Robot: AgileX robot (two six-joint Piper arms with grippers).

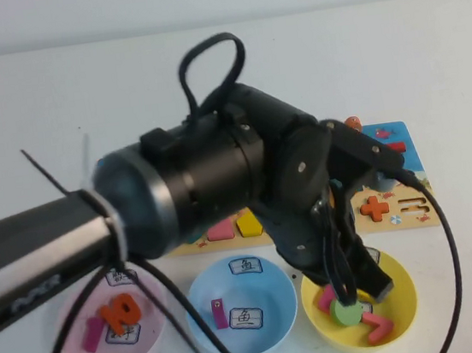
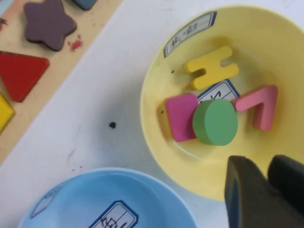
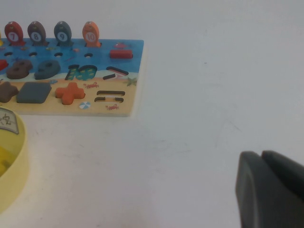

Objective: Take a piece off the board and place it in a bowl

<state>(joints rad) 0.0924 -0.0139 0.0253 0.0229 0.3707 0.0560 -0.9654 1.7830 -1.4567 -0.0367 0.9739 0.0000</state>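
The green disc (image 1: pixel 347 312) lies flat in the yellow bowl (image 1: pixel 404 306) at the front right, resting partly on a pink square; it also shows in the left wrist view (image 2: pixel 215 121). My left gripper (image 1: pixel 357 286) hangs just above that bowl's near side, still closing and empty; in the left wrist view (image 2: pixel 268 164) its fingers sit close together. The board (image 1: pixel 403 207) lies behind the bowls, largely hidden by my left arm. My right gripper (image 3: pixel 270 190) is shut and empty over bare table, to the right of the board (image 3: pixel 71 71).
A light blue bowl (image 1: pixel 243 305) with a pink piece stands left of the yellow one, and a pink bowl (image 1: pixel 108 330) with an orange numeral is further left. The yellow bowl (image 2: pixel 156 80) also holds a yellow H-shaped piece and a pink 7.
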